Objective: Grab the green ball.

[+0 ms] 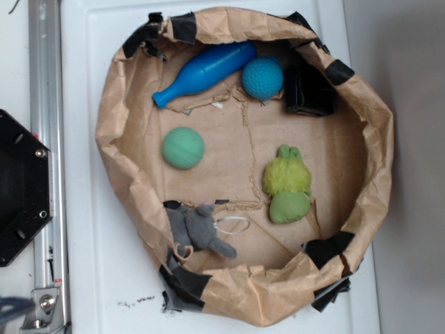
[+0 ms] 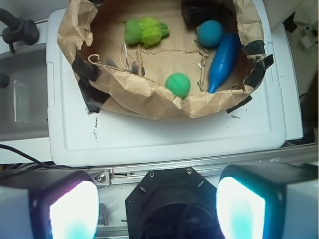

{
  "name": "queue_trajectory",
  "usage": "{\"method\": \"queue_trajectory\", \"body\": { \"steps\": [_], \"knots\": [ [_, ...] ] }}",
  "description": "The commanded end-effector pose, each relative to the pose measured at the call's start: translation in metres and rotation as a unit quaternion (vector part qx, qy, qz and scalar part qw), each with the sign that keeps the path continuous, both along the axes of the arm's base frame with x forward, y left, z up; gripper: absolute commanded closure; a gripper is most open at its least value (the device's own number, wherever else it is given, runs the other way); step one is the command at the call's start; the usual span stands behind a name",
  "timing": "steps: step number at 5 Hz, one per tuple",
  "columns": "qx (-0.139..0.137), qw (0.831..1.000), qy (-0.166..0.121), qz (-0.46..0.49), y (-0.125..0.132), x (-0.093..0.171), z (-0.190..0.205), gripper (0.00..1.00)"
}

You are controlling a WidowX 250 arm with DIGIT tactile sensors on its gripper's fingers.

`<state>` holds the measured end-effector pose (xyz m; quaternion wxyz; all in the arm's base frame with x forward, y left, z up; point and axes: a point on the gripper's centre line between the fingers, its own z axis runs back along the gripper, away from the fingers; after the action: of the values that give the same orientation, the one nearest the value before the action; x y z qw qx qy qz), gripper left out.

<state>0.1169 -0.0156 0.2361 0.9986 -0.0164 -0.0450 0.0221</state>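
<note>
The mint-green ball (image 1: 183, 147) lies on the brown paper floor of the paper-lined bin (image 1: 111, 125), left of centre in the exterior view. From the wrist view the green ball (image 2: 178, 84) sits just behind the bin's near paper wall. My gripper (image 2: 157, 209) hangs well outside the bin, above the black robot base (image 2: 169, 204), far from the ball. Its two glowing fingertips (image 2: 72, 211) stand wide apart with nothing between them. The gripper does not show in the exterior view.
In the bin also lie a teal-blue dimpled ball (image 1: 263, 77), a blue bowling pin (image 1: 205, 72), a lime plush toy (image 1: 287, 191), a grey plush mouse (image 1: 198, 229) and a black box (image 1: 308, 90). The bin rests on a white tray (image 1: 83, 229). A metal rail (image 1: 45, 104) runs along the left.
</note>
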Motion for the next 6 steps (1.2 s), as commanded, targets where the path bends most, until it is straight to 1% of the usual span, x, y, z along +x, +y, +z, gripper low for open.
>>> {"method": "queue_trajectory", "body": {
  "steps": [1,2,3,4,5,6],
  "knots": [
    [0.000,1.000,0.000,0.000,0.000,0.000,0.000,0.00],
    [0.008,1.000,0.012,0.023,0.033,0.050,-0.026,0.00],
    [-0.019,0.999,0.003,0.031,0.057,0.100,-0.049,0.00],
    [-0.024,0.999,-0.009,0.045,0.055,0.130,-0.070,0.00],
    [-0.040,0.998,0.028,0.035,0.043,0.135,-0.119,0.00],
    [-0.024,0.998,0.065,-0.001,0.028,0.119,-0.144,0.00]
  ]
}}
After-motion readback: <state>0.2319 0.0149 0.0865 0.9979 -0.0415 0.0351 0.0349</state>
